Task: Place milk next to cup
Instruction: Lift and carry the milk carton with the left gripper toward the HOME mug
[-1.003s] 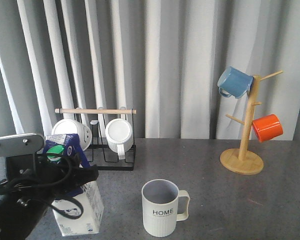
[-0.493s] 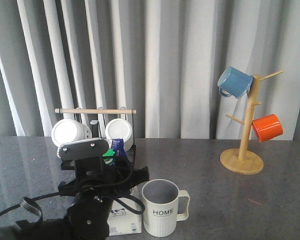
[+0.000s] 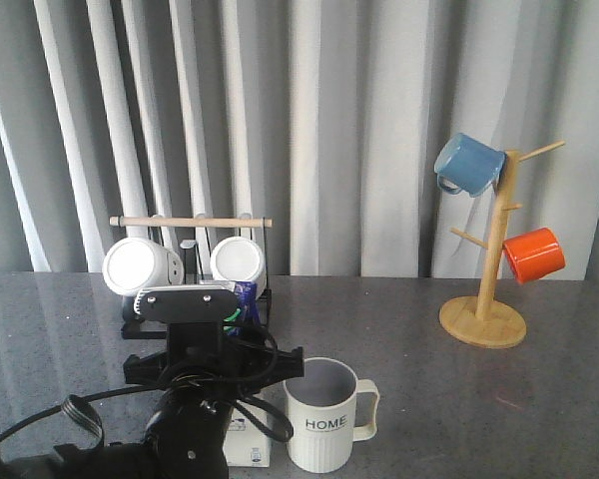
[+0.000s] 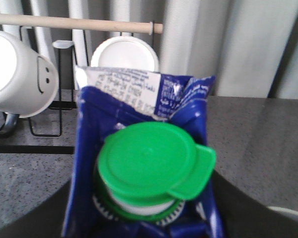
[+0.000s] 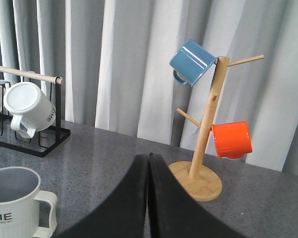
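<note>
Both fingers of my left gripper (image 4: 144,218) pinched the milk (image 4: 144,163), upright, its base at the table (image 3: 479,399) just left of the cup (image 3: 324,414). My right gripper (image 5: 148,198) sat pressed shut, well apart.

Blue, green-capped milk (image 4: 144,163) stood upright just beside the smooth "HOME" cup (image 3: 324,416) near the table's front edge.
</note>
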`<state>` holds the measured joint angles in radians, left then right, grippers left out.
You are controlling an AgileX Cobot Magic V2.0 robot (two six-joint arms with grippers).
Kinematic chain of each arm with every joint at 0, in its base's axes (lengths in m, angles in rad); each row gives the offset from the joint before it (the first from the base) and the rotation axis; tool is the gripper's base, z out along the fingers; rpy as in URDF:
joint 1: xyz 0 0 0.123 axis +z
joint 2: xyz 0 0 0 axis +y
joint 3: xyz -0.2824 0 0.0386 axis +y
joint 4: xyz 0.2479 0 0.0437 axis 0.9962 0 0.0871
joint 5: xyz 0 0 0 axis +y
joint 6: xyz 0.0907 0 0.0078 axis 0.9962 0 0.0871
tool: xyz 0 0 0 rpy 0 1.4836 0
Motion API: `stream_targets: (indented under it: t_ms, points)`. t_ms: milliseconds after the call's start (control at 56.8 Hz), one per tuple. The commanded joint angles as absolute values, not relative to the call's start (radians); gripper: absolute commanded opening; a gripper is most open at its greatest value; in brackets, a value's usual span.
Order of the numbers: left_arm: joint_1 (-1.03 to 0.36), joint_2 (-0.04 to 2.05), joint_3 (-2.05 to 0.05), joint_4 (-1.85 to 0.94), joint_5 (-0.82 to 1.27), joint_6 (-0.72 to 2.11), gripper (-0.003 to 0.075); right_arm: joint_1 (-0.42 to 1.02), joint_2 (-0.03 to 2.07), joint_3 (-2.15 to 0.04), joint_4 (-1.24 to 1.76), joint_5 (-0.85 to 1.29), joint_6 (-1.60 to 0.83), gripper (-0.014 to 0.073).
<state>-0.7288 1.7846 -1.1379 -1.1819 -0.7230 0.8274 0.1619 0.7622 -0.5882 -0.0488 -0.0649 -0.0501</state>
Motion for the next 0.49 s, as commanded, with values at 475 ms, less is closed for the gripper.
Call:
stream_targets:
  t_ms: [475]
  points:
    - [-0.731, 1.768, -1.159, -1.129, -0.705, 0.819, -0.0004, 0.157, 0.759, -0.616, -0.059, -0.137, -0.057, -0.0008]
